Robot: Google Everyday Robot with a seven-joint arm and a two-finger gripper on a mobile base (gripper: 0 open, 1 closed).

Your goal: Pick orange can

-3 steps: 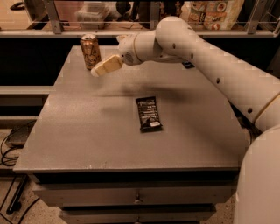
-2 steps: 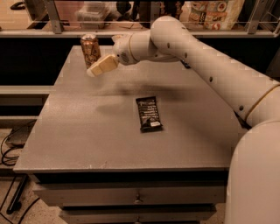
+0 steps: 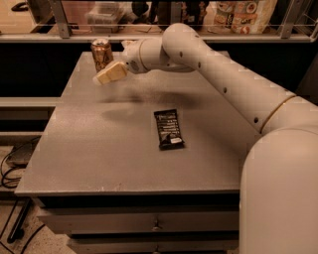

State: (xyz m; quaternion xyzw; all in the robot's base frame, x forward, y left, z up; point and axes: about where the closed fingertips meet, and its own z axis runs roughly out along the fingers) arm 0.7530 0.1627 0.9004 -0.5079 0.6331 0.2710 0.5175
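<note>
The orange can stands upright at the far left corner of the grey table. It has an orange-gold body and a silvery top rim. My gripper hovers above the table just in front of the can and a little to its right, pointing left. It covers the can's lower right part. I cannot tell whether it touches the can. My white arm reaches in from the right across the back of the table.
A flat dark snack-bar wrapper lies near the table's middle. A rail and a shelf with containers and bags run behind the table. Drawers sit under the tabletop. Cables lie on the floor at the left.
My gripper has moved a short way left, closer to the orange can. The can and the wrapper have not moved.
</note>
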